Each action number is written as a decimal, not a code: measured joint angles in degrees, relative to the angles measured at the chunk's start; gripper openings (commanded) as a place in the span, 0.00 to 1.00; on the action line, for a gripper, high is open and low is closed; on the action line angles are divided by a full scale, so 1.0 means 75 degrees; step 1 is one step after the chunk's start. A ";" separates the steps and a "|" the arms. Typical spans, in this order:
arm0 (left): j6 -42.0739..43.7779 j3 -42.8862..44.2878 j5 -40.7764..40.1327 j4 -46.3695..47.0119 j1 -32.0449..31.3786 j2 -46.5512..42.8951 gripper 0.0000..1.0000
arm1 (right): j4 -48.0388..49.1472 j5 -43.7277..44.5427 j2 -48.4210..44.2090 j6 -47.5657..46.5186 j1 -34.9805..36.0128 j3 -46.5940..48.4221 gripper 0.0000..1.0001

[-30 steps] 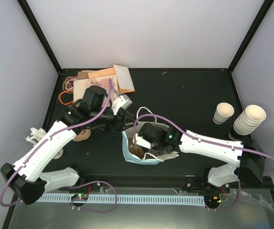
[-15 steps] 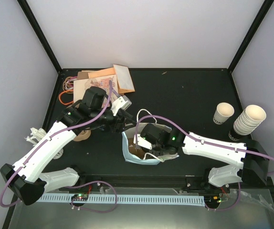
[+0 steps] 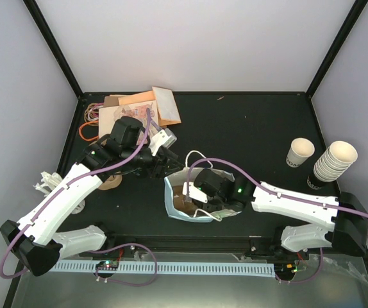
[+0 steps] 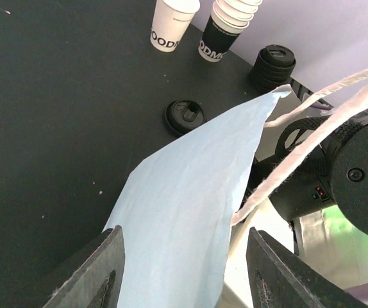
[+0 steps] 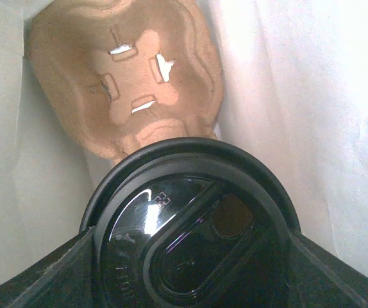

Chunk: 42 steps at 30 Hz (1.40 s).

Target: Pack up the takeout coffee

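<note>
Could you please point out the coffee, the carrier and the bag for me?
coffee (image 5: 190,224): right wrist view, on the top of its black lid.
carrier (image 5: 133,77): right wrist view, on its brown middle.
bag (image 4: 184,205): left wrist view, on its blue side panel.

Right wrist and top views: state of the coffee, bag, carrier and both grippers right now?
bag: mouth open
takeout coffee: lid on, held inside the bag
right gripper: shut on the takeout coffee
cup carrier: at the bag's bottom, visible pockets empty
left gripper: open, bag's blue wall between its fingers
</note>
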 measured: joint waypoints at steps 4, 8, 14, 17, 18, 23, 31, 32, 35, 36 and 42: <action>0.0000 0.0000 -0.0012 0.0000 0.0000 0.0000 0.55 | 0.0169 0.0000 -0.0189 -0.0032 0.0000 -0.0201 0.25; 0.0000 -0.0006 -0.0026 0.0000 -0.0009 0.0000 0.55 | 0.0213 -0.0003 -0.0192 -0.0055 0.0000 -0.0219 0.25; 0.0000 -0.0044 -0.0050 -0.0003 -0.0009 -0.0020 0.55 | 0.0187 -0.0032 0.0047 -0.0067 0.0000 -0.0032 0.25; 0.0003 -0.0073 -0.0073 -0.0041 -0.0012 -0.0085 0.56 | 0.0187 -0.0052 0.0117 -0.0076 0.0000 0.0026 0.25; 0.0003 -0.0082 -0.0079 -0.0050 -0.0015 -0.0102 0.55 | 0.0181 -0.0052 0.0131 -0.0079 0.0000 0.0038 0.25; 0.0006 -0.0102 -0.0105 -0.0096 -0.0015 -0.0152 0.56 | 0.0163 -0.0055 0.0219 -0.0079 0.0000 0.0114 0.26; 0.0006 -0.0111 -0.0137 -0.0125 -0.0015 -0.0152 0.56 | 0.0079 -0.0050 0.0268 -0.0070 0.0000 0.0189 0.27; 0.0006 -0.0111 -0.0140 -0.0125 -0.0015 -0.0152 0.57 | 0.0076 -0.0050 0.0268 -0.0070 0.0000 0.0189 0.27; 0.0006 -0.0111 -0.0149 -0.0134 -0.0015 -0.0152 0.57 | 0.0070 -0.0050 0.0268 -0.0070 0.0000 0.0198 0.28; 0.0006 -0.0111 -0.0163 -0.0143 -0.0015 -0.0152 0.57 | 0.0058 -0.0050 0.0268 -0.0070 0.0000 0.0204 0.28; 0.0044 -0.0111 -0.0245 -0.0189 -0.0015 -0.0152 0.58 | -0.0064 0.0000 0.0280 -0.0061 0.0000 0.0315 0.29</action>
